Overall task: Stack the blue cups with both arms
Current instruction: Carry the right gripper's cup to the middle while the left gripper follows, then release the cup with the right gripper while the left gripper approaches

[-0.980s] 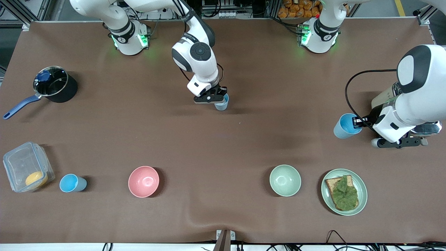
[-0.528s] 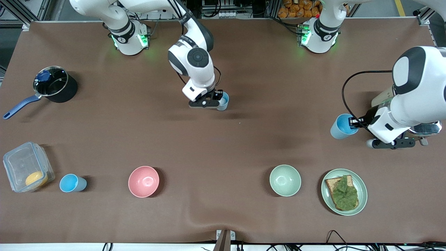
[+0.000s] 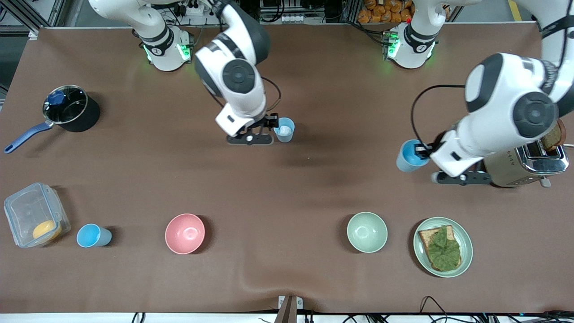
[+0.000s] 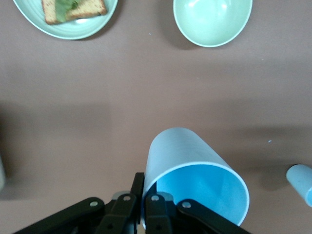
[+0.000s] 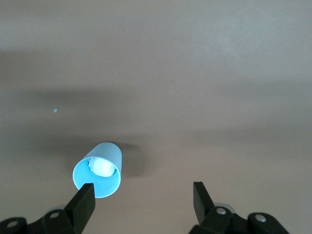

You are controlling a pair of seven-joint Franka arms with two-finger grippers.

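Note:
A paler blue cup [image 3: 284, 130] with a white patch inside stands upright mid-table; it also shows in the right wrist view [image 5: 100, 170]. My right gripper [image 3: 271, 128] is open and empty [image 5: 143, 202], with the cup just beside one fingertip [image 5: 84, 200], outside the gap. My left gripper [image 3: 421, 151] is shut on the rim of a second blue cup [image 3: 409, 156], held tilted above the table beside the toaster [image 4: 195, 180]; its fingers [image 4: 146, 195] pinch the wall. A third blue cup [image 3: 93, 236] stands near the front, toward the right arm's end.
A pink bowl [image 3: 184, 233], a pale green bowl [image 3: 367, 232] and a plate with toast and lettuce [image 3: 442, 246] line the front. A toaster [image 3: 531, 163] stands under the left arm. A black pot [image 3: 71, 110] and a clear box [image 3: 33, 220] sit at the right arm's end.
My right gripper has drawn off the paler cup toward the right arm's end; the cup stays standing. My left arm has carried its cup toward the table's middle.

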